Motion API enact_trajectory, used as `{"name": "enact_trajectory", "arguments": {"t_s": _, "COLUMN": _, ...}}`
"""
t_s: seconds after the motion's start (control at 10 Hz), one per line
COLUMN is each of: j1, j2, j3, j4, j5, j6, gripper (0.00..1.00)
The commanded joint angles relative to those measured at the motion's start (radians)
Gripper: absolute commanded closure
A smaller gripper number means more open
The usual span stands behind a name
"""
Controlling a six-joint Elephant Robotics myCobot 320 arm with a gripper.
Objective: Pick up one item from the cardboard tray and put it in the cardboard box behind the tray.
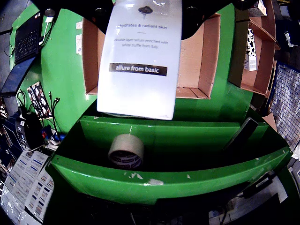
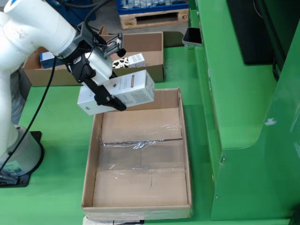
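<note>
My gripper (image 2: 106, 96) is shut on a white carton (image 2: 127, 90) printed "allure from basic", with its black fingers (image 2: 99, 88) clamped on the carton's near side. The carton hangs tilted in the air over the far left corner of a shallow cardboard tray (image 2: 140, 187) whose floor is bare. Behind that tray stands a second cardboard box (image 2: 151, 44) holding a cow-patterned pack (image 2: 121, 63) and other small packs. In the wrist view the carton (image 1: 140, 61) fills the middle and hides most of the tray (image 1: 199, 61) below it.
A green raised ledge (image 2: 234, 108) runs along the tray's right side, with a dark phone-like object (image 2: 192, 36) on it. The arm's white base (image 2: 18, 150) stands left of the tray. The wrist view also shows a tape roll (image 1: 125, 151) on a green shelf and a laptop (image 1: 26, 40).
</note>
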Motion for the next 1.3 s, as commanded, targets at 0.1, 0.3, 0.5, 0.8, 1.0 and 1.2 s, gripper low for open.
{"name": "enact_trajectory", "arguments": {"t_s": 0.1, "j1": 0.061, "j2": 0.023, "j3": 0.026, "j4": 0.041, "j5": -0.009, "j6": 0.000, "gripper": 1.00}}
{"name": "enact_trajectory", "arguments": {"t_s": 0.3, "j1": 0.079, "j2": 0.027, "j3": 0.026, "j4": 0.040, "j5": -0.012, "j6": 0.003, "gripper": 1.00}}
{"name": "enact_trajectory", "arguments": {"t_s": 0.5, "j1": 0.116, "j2": 0.027, "j3": 0.026, "j4": 0.025, "j5": -0.018, "j6": 0.007, "gripper": 1.00}}
{"name": "enact_trajectory", "arguments": {"t_s": 0.8, "j1": 0.171, "j2": 0.038, "j3": 0.026, "j4": 0.006, "j5": -0.014, "j6": 0.013, "gripper": 1.00}}
{"name": "enact_trajectory", "arguments": {"t_s": 1.0, "j1": 0.212, "j2": 0.043, "j3": 0.026, "j4": -0.001, "j5": -0.014, "j6": 0.016, "gripper": 1.00}}
{"name": "enact_trajectory", "arguments": {"t_s": 1.2, "j1": 0.236, "j2": 0.035, "j3": 0.026, "j4": 0.020, "j5": -0.009, "j6": 0.007, "gripper": 1.00}}
